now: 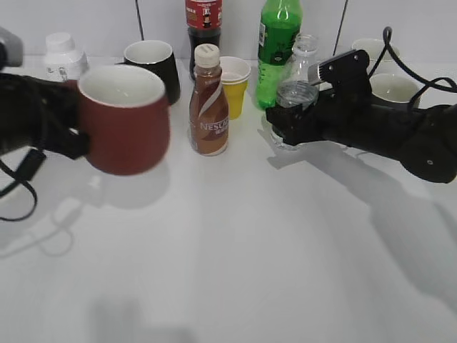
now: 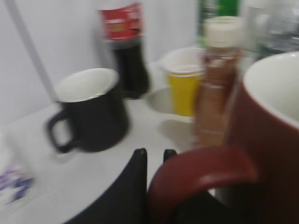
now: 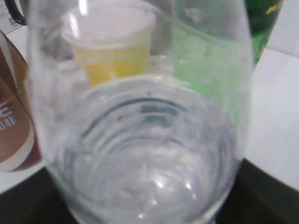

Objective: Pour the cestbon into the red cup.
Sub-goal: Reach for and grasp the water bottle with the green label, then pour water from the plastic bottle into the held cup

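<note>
The red cup (image 1: pixel 125 121) is a maroon mug with a white inside. It hangs above the table at the left, with its shadow beneath it. My left gripper (image 2: pixel 155 154) is shut on its loop handle (image 2: pixel 201 170), and in the exterior view the cup hides the jaws. The cestbon (image 1: pixel 298 89) is a clear ribbed bottle standing upright right of centre. My right gripper (image 1: pixel 283 123) is closing round its lower body. In the right wrist view the bottle (image 3: pixel 145 140) fills the frame. Its label does not show.
A brown Nescafe bottle (image 1: pixel 208 100) stands between cup and cestbon. Behind it are a yellow paper cup (image 1: pixel 235 86), a black mug (image 1: pixel 153 68), a cola bottle (image 1: pixel 203 28) and a green soda bottle (image 1: pixel 278 50). A white jar (image 1: pixel 64 57) is back left and white cups (image 1: pixel 393 86) are back right.
</note>
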Robot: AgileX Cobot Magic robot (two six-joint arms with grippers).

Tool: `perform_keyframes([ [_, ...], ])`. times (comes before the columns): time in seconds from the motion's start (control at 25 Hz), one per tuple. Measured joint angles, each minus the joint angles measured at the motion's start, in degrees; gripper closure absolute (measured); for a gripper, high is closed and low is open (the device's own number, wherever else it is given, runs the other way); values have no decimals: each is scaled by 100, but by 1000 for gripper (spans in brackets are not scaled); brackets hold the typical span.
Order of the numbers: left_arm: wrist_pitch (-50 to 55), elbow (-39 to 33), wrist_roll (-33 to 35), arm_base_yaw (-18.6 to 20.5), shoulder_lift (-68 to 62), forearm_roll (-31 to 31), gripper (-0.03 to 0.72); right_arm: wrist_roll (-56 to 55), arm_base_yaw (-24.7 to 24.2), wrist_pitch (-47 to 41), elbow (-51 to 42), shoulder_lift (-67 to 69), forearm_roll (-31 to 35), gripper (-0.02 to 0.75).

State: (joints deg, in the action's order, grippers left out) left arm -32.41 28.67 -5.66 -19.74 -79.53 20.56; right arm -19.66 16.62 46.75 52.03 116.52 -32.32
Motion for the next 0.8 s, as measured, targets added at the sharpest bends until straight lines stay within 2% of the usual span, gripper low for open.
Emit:
perform_keyframes([
  [0.2, 118, 0, 0, -596, 0, 44, 622, -117, 0, -102, 5, -47, -12, 264],
  [0.44, 118, 0, -11, -1175, -196, 44, 622, -298, 0, -1030, -154, -690, -439, 264],
  [0.52, 74, 0, -18, -1312, -343, 44, 622, -308, 0, -1090, -272, -1036, -884, 264],
  [0.72, -441, 0, -24, -1457, -920, -7, 622, -525, 99, -1091, -389, -1852, -2473, 264],
  [0.8, -690, 0, -24, -1464, -1165, -81, 622, -558, 187, -1084, -389, -1976, -2816, 264],
])
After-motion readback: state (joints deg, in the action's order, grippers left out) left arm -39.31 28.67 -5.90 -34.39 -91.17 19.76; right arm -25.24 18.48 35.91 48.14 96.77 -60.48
